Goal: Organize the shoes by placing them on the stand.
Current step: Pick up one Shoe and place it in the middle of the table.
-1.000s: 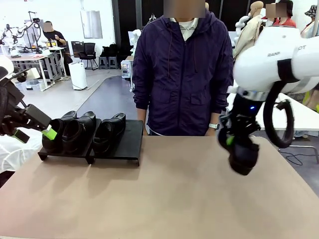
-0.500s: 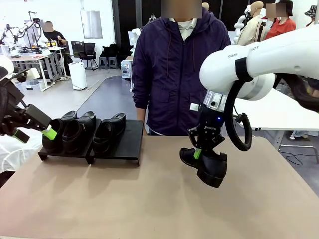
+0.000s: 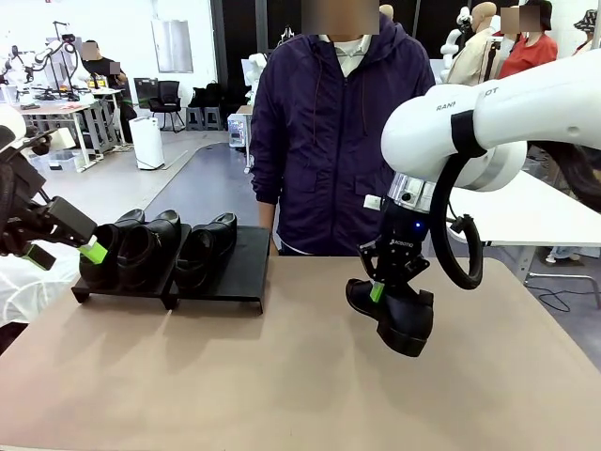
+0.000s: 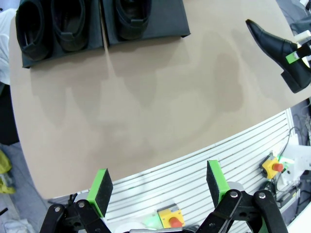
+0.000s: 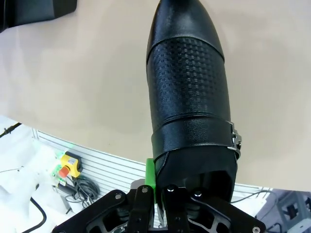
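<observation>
**Inspector:** Status of the stand?

**Assistant:** It sits at the far left of the bench. Three shoes rest on it: two on the left platform, one on the left half of the right platform. The slot at the stand's right end is bare.

**Inspector:** And the fourth shoe?

**Assistant:** Held in the air by the right pincer, right of centre, well apart from the stand. The pincer is clamped on the heel end; the shoe hangs tilted, toe toward the stand. The right wrist view shows its toe pointing away over the bench.

**Inspector:** Left pincer?

**Assistant:** Spread wide, holding nothing, parked by the stand's left end.

**Inspector:** Step in hand?

**Assistant:** In my judgement, bringing the last shoe down to the bench. The next move calls for lowering the shoe onto the bench top, away from the stand, before release.
</observation>
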`<state>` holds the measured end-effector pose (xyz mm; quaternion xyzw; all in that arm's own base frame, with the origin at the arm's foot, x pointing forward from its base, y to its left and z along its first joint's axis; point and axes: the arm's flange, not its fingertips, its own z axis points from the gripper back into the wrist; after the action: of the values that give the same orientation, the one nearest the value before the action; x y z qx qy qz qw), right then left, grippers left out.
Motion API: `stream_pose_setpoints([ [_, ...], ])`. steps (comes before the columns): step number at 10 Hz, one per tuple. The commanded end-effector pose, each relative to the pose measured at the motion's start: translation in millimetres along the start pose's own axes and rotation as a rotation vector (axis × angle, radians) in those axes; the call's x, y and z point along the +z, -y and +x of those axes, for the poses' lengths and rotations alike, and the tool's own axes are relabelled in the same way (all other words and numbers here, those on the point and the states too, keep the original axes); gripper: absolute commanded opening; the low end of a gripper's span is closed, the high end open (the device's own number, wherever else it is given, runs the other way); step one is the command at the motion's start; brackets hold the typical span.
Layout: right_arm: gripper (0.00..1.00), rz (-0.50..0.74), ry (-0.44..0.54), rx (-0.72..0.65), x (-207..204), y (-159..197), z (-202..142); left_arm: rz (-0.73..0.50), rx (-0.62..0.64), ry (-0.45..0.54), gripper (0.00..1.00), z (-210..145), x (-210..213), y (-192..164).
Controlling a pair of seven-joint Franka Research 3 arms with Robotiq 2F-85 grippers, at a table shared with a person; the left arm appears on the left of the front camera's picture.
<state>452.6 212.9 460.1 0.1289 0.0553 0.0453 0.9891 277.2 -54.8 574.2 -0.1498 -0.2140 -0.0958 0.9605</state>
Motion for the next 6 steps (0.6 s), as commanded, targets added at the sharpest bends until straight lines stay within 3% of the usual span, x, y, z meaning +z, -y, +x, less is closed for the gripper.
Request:
stream_pose_setpoints([
  [1, 0.0, -0.059, 0.042, -0.038, -20, -28, 1, 0.002, -0.019, -0.004, 1.0, 0, 2, -2],
  [3, 0.0, -0.132, 0.12, -0.063, -53, -56, 7, 0.002, -0.019, -0.004, 1.0, 0, 2, -2],
  [5, 0.0, -0.18, 0.175, -0.095, -77, -66, 18, 0.002, -0.019, -0.004, 1.0, 0, 2, -2],
  [6, 0.0, -0.237, 0.249, -0.142, -87, -69, 22, 0.002, -0.019, -0.004, 1.0, 0, 2, -2],
])
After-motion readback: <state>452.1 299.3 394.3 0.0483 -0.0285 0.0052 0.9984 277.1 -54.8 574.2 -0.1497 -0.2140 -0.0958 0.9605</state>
